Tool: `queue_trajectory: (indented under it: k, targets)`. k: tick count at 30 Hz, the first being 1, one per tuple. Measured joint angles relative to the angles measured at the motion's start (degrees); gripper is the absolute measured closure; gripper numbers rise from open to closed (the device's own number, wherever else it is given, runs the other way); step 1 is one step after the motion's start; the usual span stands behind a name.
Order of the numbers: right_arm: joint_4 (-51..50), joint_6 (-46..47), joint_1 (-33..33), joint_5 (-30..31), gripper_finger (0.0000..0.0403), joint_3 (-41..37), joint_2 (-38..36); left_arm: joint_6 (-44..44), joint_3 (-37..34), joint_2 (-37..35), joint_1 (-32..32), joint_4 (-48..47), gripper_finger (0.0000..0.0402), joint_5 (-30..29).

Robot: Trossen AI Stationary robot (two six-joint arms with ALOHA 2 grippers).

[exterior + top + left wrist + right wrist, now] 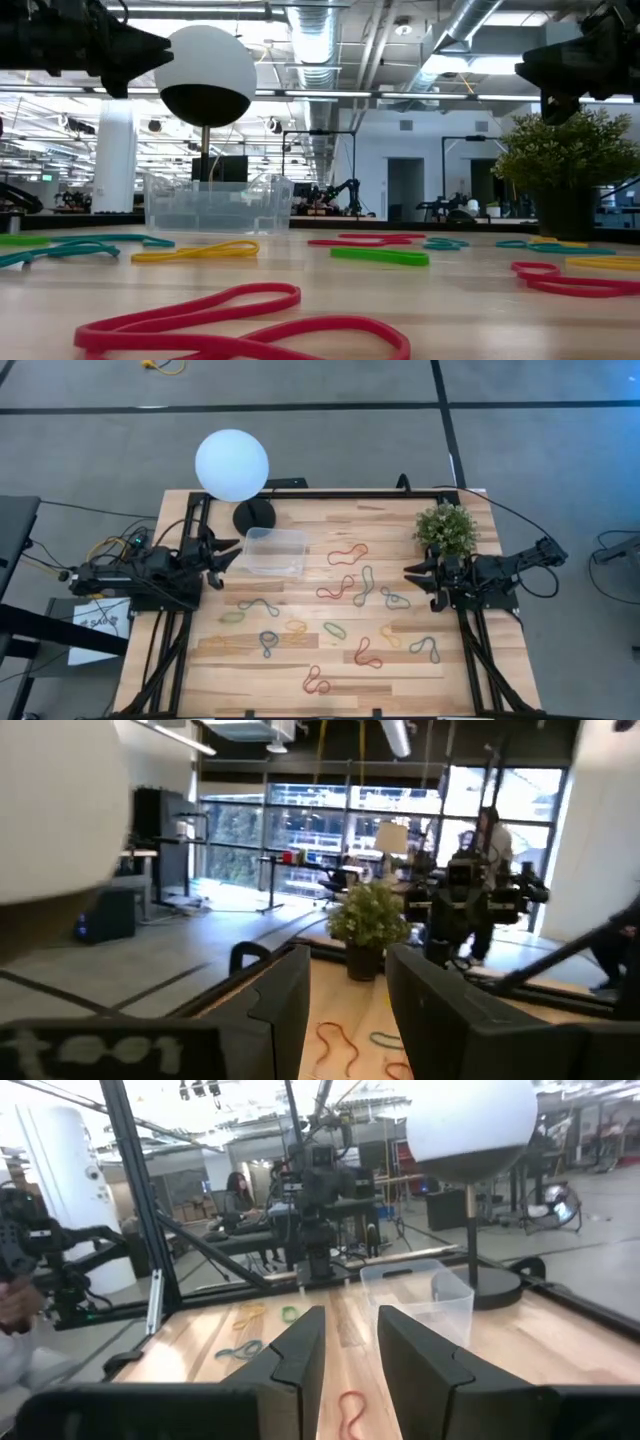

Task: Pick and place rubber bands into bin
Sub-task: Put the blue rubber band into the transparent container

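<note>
Tabletop (400, 680) edges beyond rubber bands (340, 588)

I work in a big open robotics lab with exposed ceiling ducts (470, 30), strip lights and tall windows (300, 830). Beyond my wooden table (400, 680) stand other robot rigs (340, 195), desks and black frames, and a person (240, 1195) sits at a bench.

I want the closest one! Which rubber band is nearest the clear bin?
The red rubber band, looped just right of the bin. The others lie farther down the table.
</note>
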Motion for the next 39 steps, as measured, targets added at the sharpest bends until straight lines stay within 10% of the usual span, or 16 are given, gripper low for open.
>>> queue_trajectory:
  k: [9,15,28,39]
  targets:
    - [-8.8,-2.7,0.0,0.7,0.0312,9.7,2.2,1.4,1.2,7.2,0.0,8.4,0.0278,-4.3]
    - [-13.2,-5.4,0.0,-1.2,0.0312,23.7,16.5,1.7,4.6,20.0,0.0,14.4,0.0278,-4.8]
    - [-19.5,17.2,2.2,-11.6,0.0312,36.6,49.4,2.1,25.9,44.4,0.0,-8.2,0.0278,-6.6]
    - [-10.5,26.2,3.4,-10.2,0.0312,37.1,62.4,-5.2,24.8,46.8,0.0,-9.4,0.0278,-7.0]
